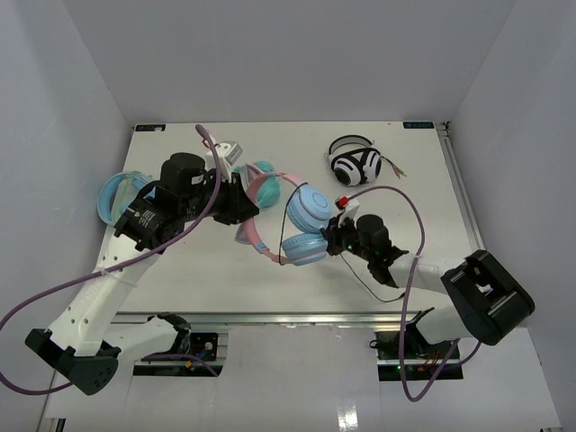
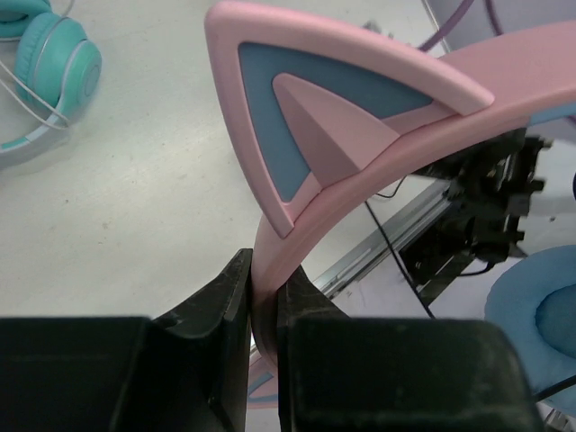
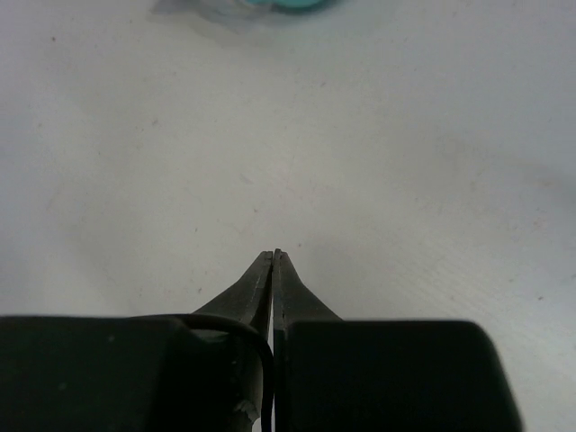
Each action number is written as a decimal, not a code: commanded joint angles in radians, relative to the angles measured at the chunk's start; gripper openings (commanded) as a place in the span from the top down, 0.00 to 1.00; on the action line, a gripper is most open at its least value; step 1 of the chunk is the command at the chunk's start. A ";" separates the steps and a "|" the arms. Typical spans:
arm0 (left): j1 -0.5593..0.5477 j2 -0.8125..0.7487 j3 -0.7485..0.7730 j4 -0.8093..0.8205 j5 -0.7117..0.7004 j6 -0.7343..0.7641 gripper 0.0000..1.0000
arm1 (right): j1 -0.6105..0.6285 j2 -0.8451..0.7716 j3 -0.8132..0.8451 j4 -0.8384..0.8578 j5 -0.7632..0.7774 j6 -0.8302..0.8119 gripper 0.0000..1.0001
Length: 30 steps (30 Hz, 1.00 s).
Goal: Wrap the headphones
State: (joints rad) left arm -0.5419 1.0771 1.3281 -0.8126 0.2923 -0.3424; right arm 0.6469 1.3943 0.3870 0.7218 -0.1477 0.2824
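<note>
Clamping down on the pink headband (image 2: 504, 81) we've got the left gripper (image 2: 264, 270), jaws narrow w/ the band squeezed right between them, just below the cat ear (image 2: 306, 117). That's the anchor: it props the headphones (image 1: 310, 209) up over the middle of the tabletop (image 1: 216, 279), so there's room to pass a loop round the band. Both light blue ear cups (image 1: 304, 247) hang on the right-hand side, one facing the overhead cam, the other just beneath it; whether that one touches the tabletop, can't tell. Over to the right gripper (image 1: 335, 232): just beside the cups, jaws pressed together tip to tip. On its wrist cam the thin black cable (image 3: 229, 321) curls over one finger and drops into the seam between them, so it looks pinched. Makes sense, one side steadies, the other carries the lead. From overhead the cable trails slack, already looped across the band's opening by my read, early days. Next move prob needs the lead swept round the band w/o yanking it from the left grip. Spare sets sit apart: bulky blue pair (image 1: 117, 193), black-and-white pair (image 1: 354, 165), and the teal pair (image 2: 54, 63) just beside the left gripper, a snag risk
</note>
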 commanded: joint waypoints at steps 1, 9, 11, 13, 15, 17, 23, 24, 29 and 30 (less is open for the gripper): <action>0.000 -0.028 -0.004 -0.023 0.114 0.126 1.00 | -0.104 -0.078 0.216 -0.259 -0.045 -0.028 0.92; -0.007 0.040 -0.040 -0.046 0.032 0.247 1.00 | -0.220 -0.049 0.562 -0.599 -0.136 -0.143 0.92; -0.030 0.070 -0.052 -0.046 -0.025 0.256 1.00 | -0.227 -0.032 0.686 -0.723 -0.150 -0.188 0.92; -0.048 0.120 -0.051 -0.055 -0.101 0.263 1.00 | -0.228 -0.007 0.800 -0.840 -0.159 -0.219 0.92; -0.075 0.184 -0.045 -0.066 -0.161 0.271 1.00 | -0.227 0.020 0.872 -0.906 -0.176 -0.255 0.92; -0.098 0.237 -0.030 -0.071 -0.239 0.269 1.00 | -0.227 0.032 0.944 -0.979 -0.193 -0.276 0.92; -0.139 0.320 -0.027 -0.034 -0.342 0.284 1.00 | -0.214 0.032 1.006 -1.056 -0.210 -0.318 0.92; -0.159 0.337 -0.027 -0.025 -0.373 0.284 1.00 | -0.213 0.032 1.004 -1.061 -0.220 -0.318 0.92; -0.187 0.404 -0.002 -0.025 -0.526 0.251 1.00 | -0.157 0.049 1.006 -1.089 -0.229 -0.321 0.92; -0.188 0.413 0.009 -0.028 -0.567 0.235 1.00 | -0.148 0.048 0.999 -1.093 -0.231 -0.318 0.92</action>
State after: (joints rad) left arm -0.7133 1.4681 1.2887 -0.8198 -0.1315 -0.0803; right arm 0.4592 1.4369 1.3390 -0.3665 -0.3712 -0.0138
